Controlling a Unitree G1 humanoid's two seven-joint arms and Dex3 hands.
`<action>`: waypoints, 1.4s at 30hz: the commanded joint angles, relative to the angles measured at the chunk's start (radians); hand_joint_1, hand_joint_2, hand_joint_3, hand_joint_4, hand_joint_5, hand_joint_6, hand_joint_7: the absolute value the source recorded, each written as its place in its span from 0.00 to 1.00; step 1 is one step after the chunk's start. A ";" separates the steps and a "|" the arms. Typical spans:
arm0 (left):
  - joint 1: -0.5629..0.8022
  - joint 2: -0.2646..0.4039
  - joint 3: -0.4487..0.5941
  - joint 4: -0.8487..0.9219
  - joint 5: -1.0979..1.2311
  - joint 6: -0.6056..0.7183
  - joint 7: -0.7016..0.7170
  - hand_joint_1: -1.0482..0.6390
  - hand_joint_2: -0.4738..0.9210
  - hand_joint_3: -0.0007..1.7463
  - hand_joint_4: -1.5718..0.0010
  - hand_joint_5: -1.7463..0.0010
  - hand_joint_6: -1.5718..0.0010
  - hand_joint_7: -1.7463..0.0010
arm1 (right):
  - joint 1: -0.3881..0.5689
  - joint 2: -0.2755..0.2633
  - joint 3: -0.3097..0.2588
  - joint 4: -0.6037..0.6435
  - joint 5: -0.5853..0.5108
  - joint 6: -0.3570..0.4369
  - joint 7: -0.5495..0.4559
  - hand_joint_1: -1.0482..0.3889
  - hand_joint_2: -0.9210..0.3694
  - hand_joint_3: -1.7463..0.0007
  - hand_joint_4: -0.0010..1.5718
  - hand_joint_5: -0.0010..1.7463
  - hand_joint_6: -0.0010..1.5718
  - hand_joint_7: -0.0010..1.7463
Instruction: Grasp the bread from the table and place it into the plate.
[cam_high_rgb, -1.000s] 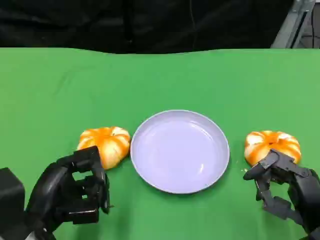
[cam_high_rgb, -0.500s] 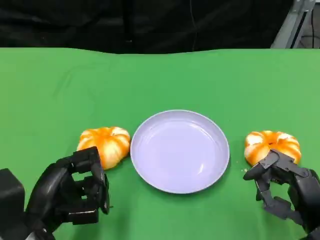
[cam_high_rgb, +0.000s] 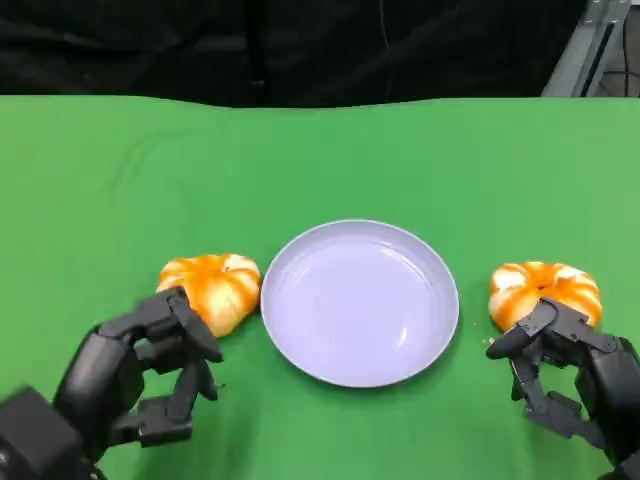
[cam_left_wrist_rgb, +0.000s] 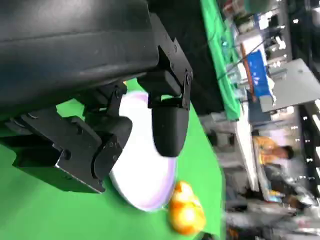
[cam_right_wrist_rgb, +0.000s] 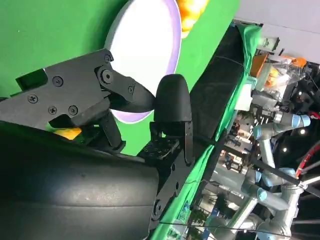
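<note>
I am seeing my left hand (cam_high_rgb: 140, 375) hovering spread and empty just before the left bread (cam_high_rgb: 211, 289), my right hand (cam_high_rgb: 565, 380) likewise spread beside the right bread (cam_high_rgb: 545, 290). Both are flanking the plate (cam_high_rgb: 360, 302) mid-tabletop (cam_high_rgb: 320, 160).

Glossy plate (cam_high_rgb: 360, 375), matt cloth (cam_high_rgb: 320, 160).
</note>
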 joint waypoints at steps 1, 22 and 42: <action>0.000 0.061 -0.011 0.035 0.200 -0.118 0.138 0.64 0.87 0.18 0.73 0.58 0.56 0.77 | 0.005 -0.011 -0.008 -0.007 0.005 -0.004 -0.006 0.62 0.15 0.51 0.48 1.00 0.46 0.85; -0.097 0.207 -0.179 -0.118 1.007 0.316 0.635 0.12 0.90 0.00 0.85 0.81 0.64 1.00 | 0.004 -0.019 -0.013 -0.010 -0.003 -0.006 -0.015 0.61 0.15 0.51 0.48 1.00 0.46 0.85; -0.376 0.207 -0.378 0.284 0.939 0.498 0.626 0.05 1.00 0.01 0.81 0.97 0.74 1.00 | 0.004 -0.018 -0.009 -0.021 -0.009 -0.004 -0.019 0.61 0.15 0.51 0.49 1.00 0.45 0.86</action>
